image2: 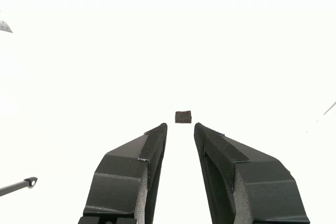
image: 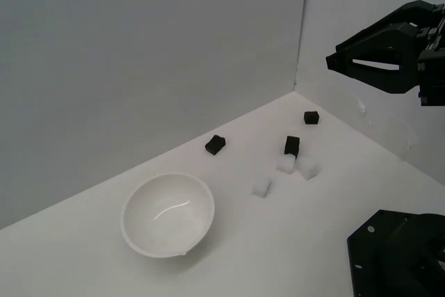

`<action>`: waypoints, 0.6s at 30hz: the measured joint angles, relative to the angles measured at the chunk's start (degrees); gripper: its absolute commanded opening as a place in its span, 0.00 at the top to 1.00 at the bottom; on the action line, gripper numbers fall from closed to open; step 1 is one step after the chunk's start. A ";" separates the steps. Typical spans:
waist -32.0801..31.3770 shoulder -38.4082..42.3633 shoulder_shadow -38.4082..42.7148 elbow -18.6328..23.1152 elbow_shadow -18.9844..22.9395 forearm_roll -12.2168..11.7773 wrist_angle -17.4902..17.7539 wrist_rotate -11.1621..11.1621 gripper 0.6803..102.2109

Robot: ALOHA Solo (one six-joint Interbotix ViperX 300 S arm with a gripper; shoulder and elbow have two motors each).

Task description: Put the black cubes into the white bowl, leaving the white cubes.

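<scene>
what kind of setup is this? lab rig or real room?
Most likely a lab test rig, not a lived-in room: bare white walls meeting in a corner, a plain white table, and only test props on it, a white bowl and small foam-like black and white cubes.

A lab-like test booth: bare white tabletop (image: 313,241) enclosed by plain grey walls (image: 139,53).

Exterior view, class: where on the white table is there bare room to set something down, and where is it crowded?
Free: the stretch between the white bowl and the robot base, and the strip behind the bowl along the wall. Crowded: towards the corner, where three black cubes and three white cubes cluster.
</scene>
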State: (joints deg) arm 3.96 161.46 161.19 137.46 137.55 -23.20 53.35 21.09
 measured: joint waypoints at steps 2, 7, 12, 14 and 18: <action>0.62 -1.14 -1.14 -0.62 -0.62 0.88 1.67 0.00 0.67; 0.97 -5.27 -5.10 -1.58 -1.67 1.23 4.66 -0.70 0.49; 1.85 -7.73 -7.47 -2.11 -2.20 1.23 6.77 -0.88 0.48; 1.85 -7.82 -7.65 -2.37 -2.29 1.23 6.86 -0.88 0.48; 1.85 -7.82 -7.56 -2.55 -2.46 1.32 6.86 -0.88 0.48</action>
State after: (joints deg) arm 5.80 153.63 153.63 134.91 135.09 -21.88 60.21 20.21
